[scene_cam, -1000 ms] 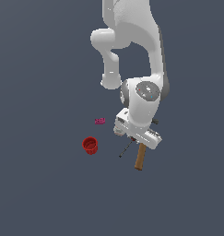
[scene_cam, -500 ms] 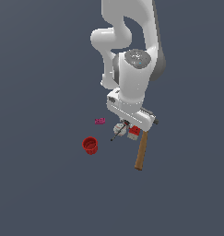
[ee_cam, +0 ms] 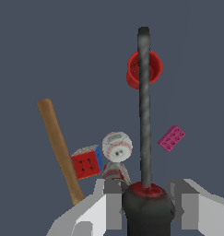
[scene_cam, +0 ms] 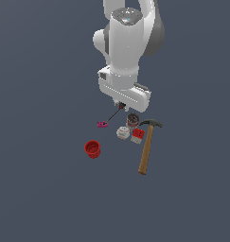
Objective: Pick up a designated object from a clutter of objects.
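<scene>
The screwdriver (scene_cam: 115, 113) hangs lifted above the floor, its thin dark shaft (ee_cam: 144, 110) slanting down toward the exterior view's left. My gripper (scene_cam: 120, 104) is shut on its red-and-black handle (ee_cam: 147, 206), which sits between the two grey fingers (ee_cam: 189, 205). Below lie the clutter: a red cup (scene_cam: 92, 149), a pink block (scene_cam: 102, 124), a white ball (scene_cam: 122, 133), a red-and-white cube (scene_cam: 137, 135), a dark round thing (scene_cam: 133, 119) and a wooden-handled hammer (scene_cam: 147, 145).
The arm's white body (scene_cam: 126, 52) towers over the cluttered spot. In the wrist view the hammer handle (ee_cam: 61, 150), cube (ee_cam: 87, 162), ball (ee_cam: 116, 146), pink block (ee_cam: 171, 138) and cup (ee_cam: 144, 70) lie on the dark floor beneath the held tool.
The arm has swung toward the exterior view's left and risen, carrying the screwdriver up off the floor; the cube, ball and dark round thing it covered now show.
</scene>
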Tool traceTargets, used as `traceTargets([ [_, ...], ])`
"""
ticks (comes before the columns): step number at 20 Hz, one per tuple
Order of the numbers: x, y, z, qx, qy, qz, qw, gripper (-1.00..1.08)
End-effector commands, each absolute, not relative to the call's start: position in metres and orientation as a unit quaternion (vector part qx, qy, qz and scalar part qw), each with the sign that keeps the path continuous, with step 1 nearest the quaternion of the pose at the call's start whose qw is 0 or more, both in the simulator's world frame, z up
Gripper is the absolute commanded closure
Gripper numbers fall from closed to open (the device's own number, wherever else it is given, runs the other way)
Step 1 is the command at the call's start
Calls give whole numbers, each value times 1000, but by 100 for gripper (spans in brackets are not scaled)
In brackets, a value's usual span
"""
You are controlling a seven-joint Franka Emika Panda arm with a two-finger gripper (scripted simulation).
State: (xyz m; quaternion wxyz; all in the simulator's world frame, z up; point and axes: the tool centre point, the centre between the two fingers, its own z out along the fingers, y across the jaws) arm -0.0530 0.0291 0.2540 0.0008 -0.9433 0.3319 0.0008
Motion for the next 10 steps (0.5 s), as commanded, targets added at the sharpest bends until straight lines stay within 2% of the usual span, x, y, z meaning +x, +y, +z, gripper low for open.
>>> traceTargets([
  [1, -64, 19, 275, -943, 332, 1, 1, 108],
  [10, -96, -12, 339, -943, 332, 0, 1, 108],
])
